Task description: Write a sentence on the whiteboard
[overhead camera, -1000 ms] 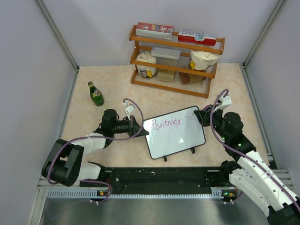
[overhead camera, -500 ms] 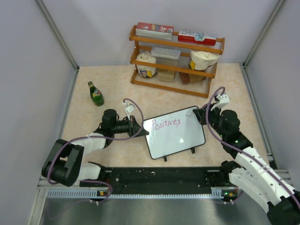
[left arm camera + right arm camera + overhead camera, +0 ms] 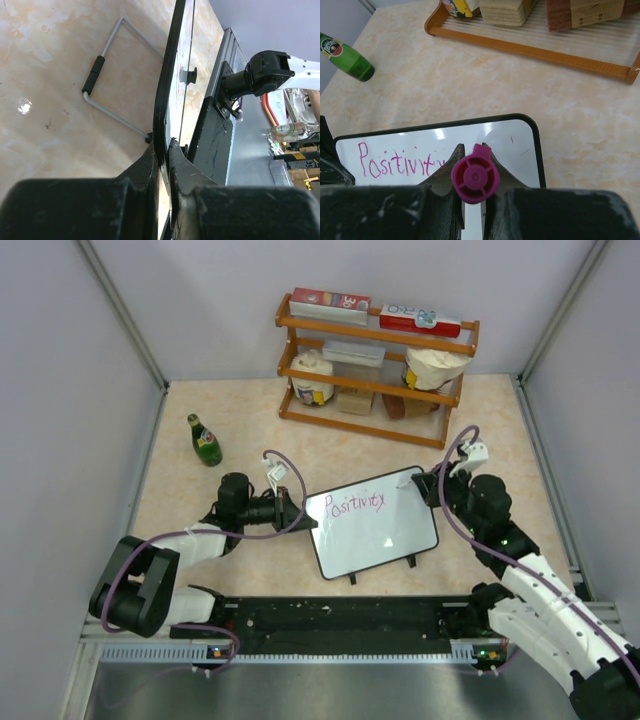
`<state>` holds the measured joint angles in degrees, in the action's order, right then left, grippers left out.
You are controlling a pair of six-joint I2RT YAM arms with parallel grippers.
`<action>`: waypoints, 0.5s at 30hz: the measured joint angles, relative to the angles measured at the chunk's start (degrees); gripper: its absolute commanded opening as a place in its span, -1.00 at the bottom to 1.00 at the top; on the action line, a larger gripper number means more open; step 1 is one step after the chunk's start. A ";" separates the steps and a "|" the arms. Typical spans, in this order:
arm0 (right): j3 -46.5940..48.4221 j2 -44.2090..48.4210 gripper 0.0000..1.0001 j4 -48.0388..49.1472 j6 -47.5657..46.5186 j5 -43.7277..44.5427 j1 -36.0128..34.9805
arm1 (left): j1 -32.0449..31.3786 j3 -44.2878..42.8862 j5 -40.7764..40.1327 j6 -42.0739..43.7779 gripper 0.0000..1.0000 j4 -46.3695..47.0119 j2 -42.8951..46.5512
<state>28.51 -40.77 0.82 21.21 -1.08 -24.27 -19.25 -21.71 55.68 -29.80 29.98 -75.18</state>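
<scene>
Sentence: the sentence (image 3: pixel 399 165) is one word in pink-purple handwriting, "Positivity". It runs along the far edge of the board from its left corner.
Other print: the green bottle (image 3: pixel 205 440) carries a round emblem and the red-and-white boxes (image 3: pixel 330 302) have lettering, all too small to read.
Whiteboard: the whiteboard (image 3: pixel 375 530) sits on the near middle of the worktop, turned at a slant to the near edge. It is white and glossy with rounded corners, a thin black frame and small black feet on its near side.
Stand: the left wrist view shows a bent grey wire stand (image 3: pixel 116 65) with a black sleeve behind the board.
Left gripper: the left gripper (image 3: pixel 164 150) is pinched narrowly onto the board's left frame edge.
Right gripper: the right gripper (image 3: pixel 432 486) is at the board's far right corner, closed around a marker (image 3: pixel 475 178) whose round magenta end faces the wrist camera. Whether its tip touches the board cannot be told.
Worktop: the worktop (image 3: pixel 180 495) is beige, marbled and smooth.
Far edge: a three-shelf wooden rack (image 3: pixel 372 388) holds bags and packets.
Left side: the bottle stands upright near the far left corner.
Room: plain pale grey walls (image 3: pixel 60 390) with metal struts in the corners.
</scene>
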 measured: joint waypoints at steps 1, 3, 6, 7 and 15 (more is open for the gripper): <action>-0.04 0.17 -1.00 -0.20 0.00 0.00 0.00 | 0.00 0.00 0.00 0.00 -1.00 0.02 0.00; -0.52 0.70 -1.00 -0.35 0.00 0.02 0.00 | 0.00 0.00 0.00 0.00 -1.00 0.02 0.00; -1.84 2.10 -1.00 -0.48 0.20 -0.02 0.00 | 0.00 0.00 -0.02 -0.02 -1.00 -0.02 0.00; -2.19 2.58 -1.00 -0.66 0.33 0.00 0.00 | 0.00 0.00 -0.02 0.00 -1.00 -0.02 0.00; -3.39 4.81 -1.00 -2.40 1.07 -0.04 0.00 | 0.00 0.00 -0.02 0.00 -1.00 -0.02 0.00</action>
<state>25.12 -35.97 -1.58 22.28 -1.13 -24.27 -19.25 -21.71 55.66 -29.80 29.95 -75.18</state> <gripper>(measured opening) 0.087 0.109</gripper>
